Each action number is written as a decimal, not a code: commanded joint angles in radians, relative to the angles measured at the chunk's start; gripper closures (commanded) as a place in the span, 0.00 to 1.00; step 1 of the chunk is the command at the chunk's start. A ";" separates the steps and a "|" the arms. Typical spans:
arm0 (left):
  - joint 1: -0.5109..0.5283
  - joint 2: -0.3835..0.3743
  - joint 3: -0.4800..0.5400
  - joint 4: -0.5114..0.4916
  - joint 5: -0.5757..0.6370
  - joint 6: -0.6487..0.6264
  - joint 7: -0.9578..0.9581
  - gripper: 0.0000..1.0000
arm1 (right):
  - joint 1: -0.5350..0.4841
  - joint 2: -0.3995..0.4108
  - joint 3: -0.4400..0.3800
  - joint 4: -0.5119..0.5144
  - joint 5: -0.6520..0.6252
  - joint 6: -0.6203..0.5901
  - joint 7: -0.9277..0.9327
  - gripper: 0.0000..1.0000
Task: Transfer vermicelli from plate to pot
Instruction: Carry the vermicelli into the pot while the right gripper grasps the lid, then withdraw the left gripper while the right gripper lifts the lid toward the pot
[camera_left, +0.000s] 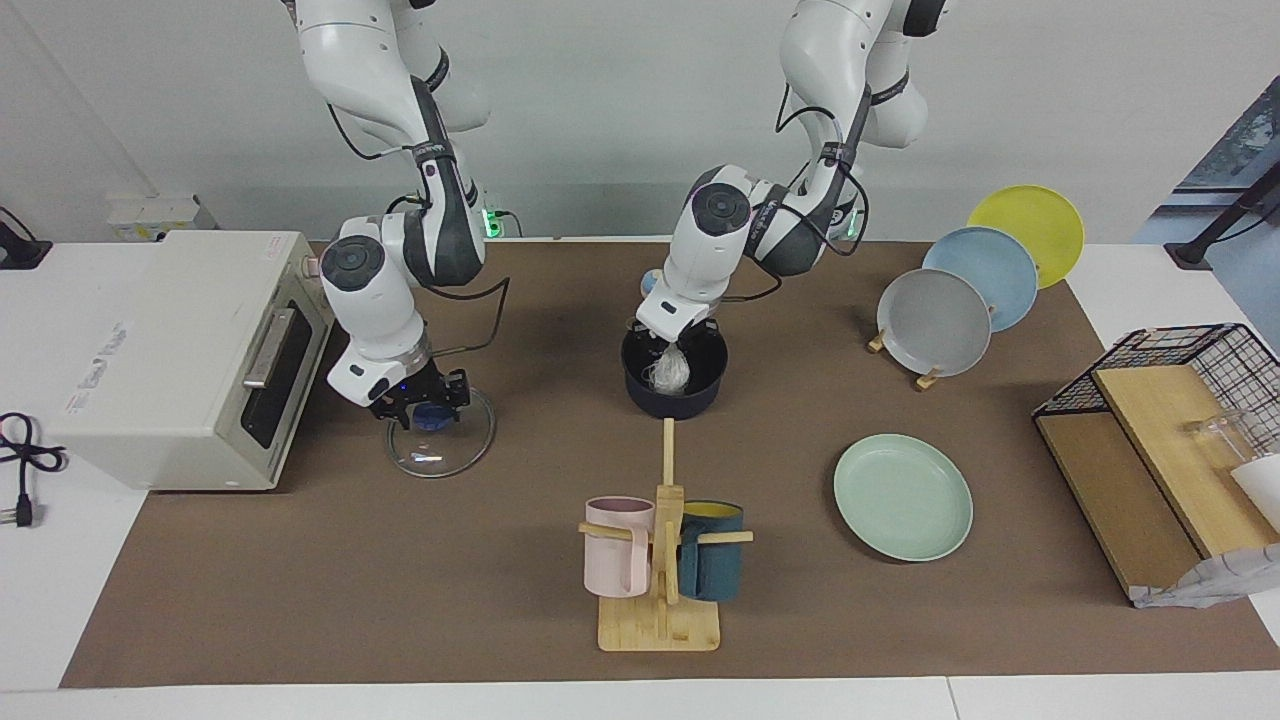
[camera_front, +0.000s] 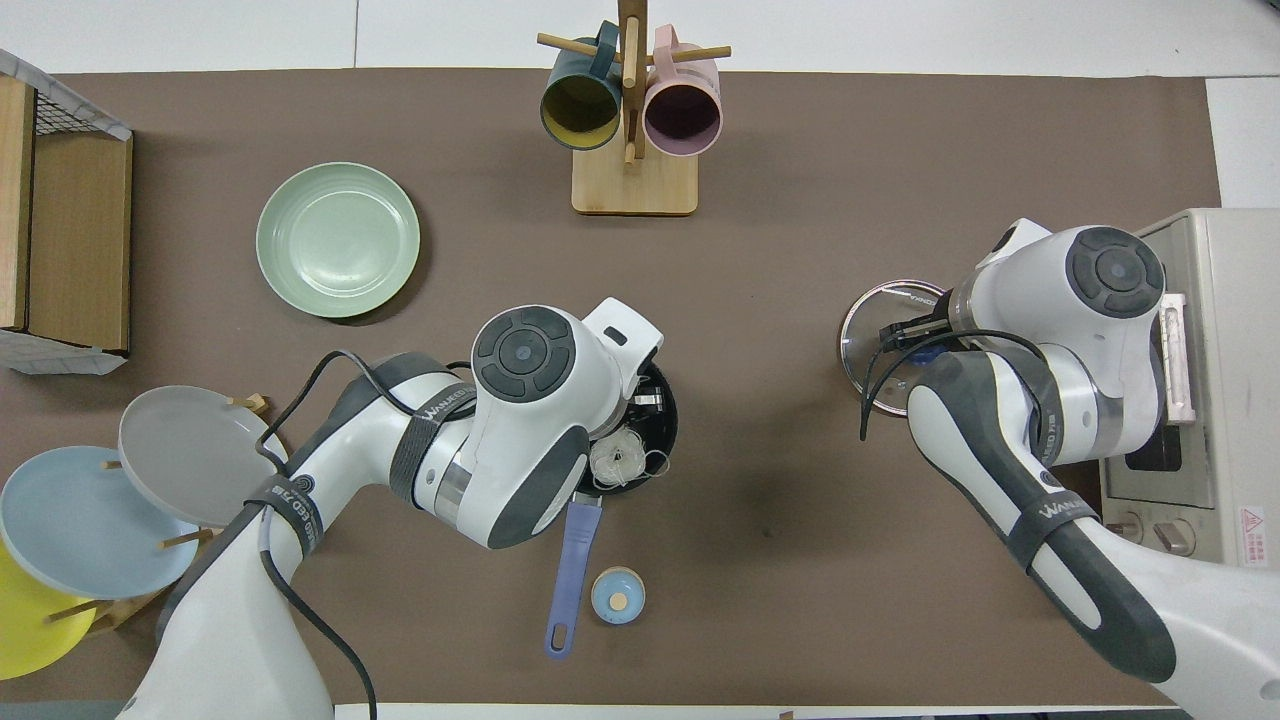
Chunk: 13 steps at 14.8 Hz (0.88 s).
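Vermicelli (camera_left: 671, 373) is located inside the pot (camera_left: 675, 400); one whitish bundle shows against the black interior, directly below the left tool (camera_left: 668, 340). Whether the left tool grips the bundle or has its fingers parted cannot be told, since the wrist housing covers them in both views. The pot stands near the middle of the table (camera_left: 300, 600), with its blue handle (camera_front: 572, 578) pointing toward the robots. A small round light blue knob-like item (camera_front: 617, 596) lies just beside the handle.

The plate (camera_left: 903, 497), pale mint green, lies bare on the table, farther from the robots than the pot and toward the left arm's end.

The right tool (camera_left: 428, 410) is lowered onto a glass lid (camera_left: 441, 440) lying flat on the table in front of the toaster oven (camera_left: 170, 350), at the right arm's end. Its fingers stand around the lid's blue knob; contact cannot be confirmed.

A wooden mug stand (camera_left: 660, 610) carrying a pink mug (camera_left: 617, 546) and a dark teal mug (camera_left: 712, 565) stands farther from the robots than the pot. A rack holds a grey plate (camera_left: 933, 322), a light blue plate (camera_left: 985, 275) and a yellow plate (camera_left: 1030, 230) upright.
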 joint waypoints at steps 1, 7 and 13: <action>0.004 0.008 0.007 -0.005 -0.013 0.036 0.061 1.00 | -0.012 0.012 0.008 0.016 0.016 -0.004 -0.031 0.28; 0.036 -0.079 0.038 0.051 0.025 -0.120 0.083 0.00 | -0.004 0.021 0.008 0.075 0.019 -0.070 -0.032 0.51; 0.338 -0.277 0.044 0.197 0.071 -0.493 0.291 0.00 | 0.055 0.058 0.017 0.342 0.022 -0.359 -0.018 1.00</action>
